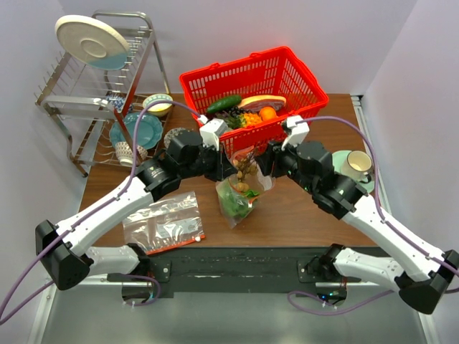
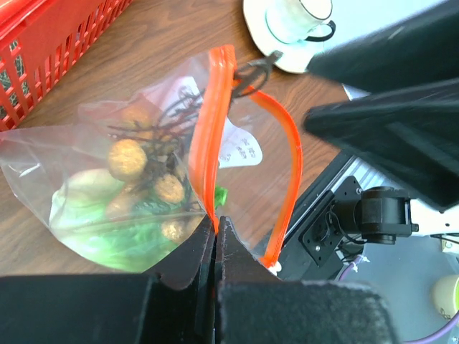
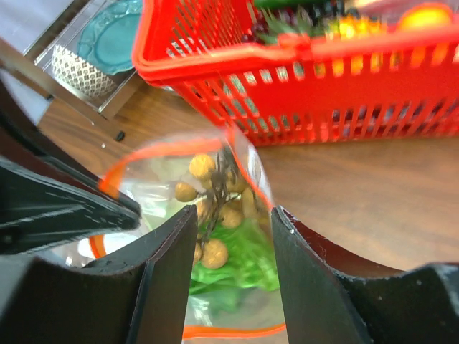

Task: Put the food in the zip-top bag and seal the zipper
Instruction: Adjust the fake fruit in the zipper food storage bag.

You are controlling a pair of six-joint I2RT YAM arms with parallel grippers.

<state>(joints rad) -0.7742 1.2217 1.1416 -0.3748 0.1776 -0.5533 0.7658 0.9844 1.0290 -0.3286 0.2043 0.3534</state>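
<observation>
Red-orange zipper (image 2: 204,136) strips gape apart along the mouth of the clear zip-top bag (image 1: 240,193), which stands at the middle of the brown wooden counter (image 1: 308,215), just in front of the red plastic basket (image 1: 208,82). Inside the bag, small brown round fruits (image 2: 127,159) on dark twigs lie over a pale-green napa cabbage (image 2: 107,229). The left pincer (image 2: 216,228) is closed tight on one zipper strip partway along it and holds that side of the mouth up. The right pincer (image 3: 233,215) hangs over the bag's mouth from the other side with its jaws apart, gripping nothing; the fruits and cabbage show between its fingers. A dark green cucumber (image 1: 224,103) lies in the basket among other produce. A second clear zip-top bag (image 1: 163,223) lies flat on the counter near the left arm's side, well apart from the first. A cup on a saucer (image 1: 356,163) sits at the counter's right edge. At the far left stands a wire dish rack (image 1: 79,100) with a white plate (image 1: 92,41) on top and a teal plate (image 1: 140,130) below.
</observation>
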